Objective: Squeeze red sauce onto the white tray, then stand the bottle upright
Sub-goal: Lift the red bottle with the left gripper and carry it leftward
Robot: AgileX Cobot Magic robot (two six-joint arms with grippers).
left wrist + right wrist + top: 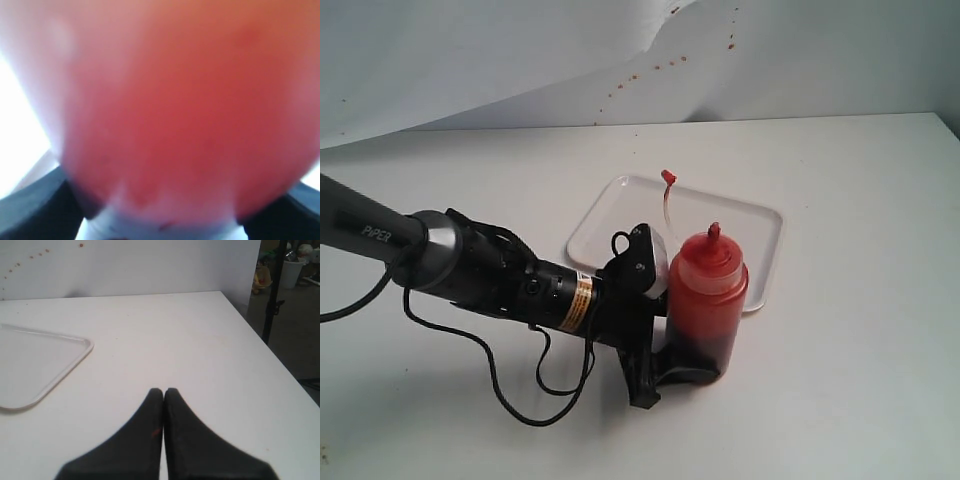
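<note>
White paper hangs behind a white counter, and small reddish specks dot the paper. On the counter lies a flat white tray. The bottle stands upright on the counter, just beside the tray's near corner. Red sauce fills most of the bottle. Its red nozzle points up, and a little red cap sticks up on a thin clear string beside it.

The left end effector comes in from the side and pinches the bottle low down. A black cable loops under its arm. Up close in the left wrist view, everything is a blurry red blob, most likely the bottle, with dark fingers at both sides.

The right end effector is pressed together and holds nothing. It sits over the bare counter, with the tray off to one side.
</note>
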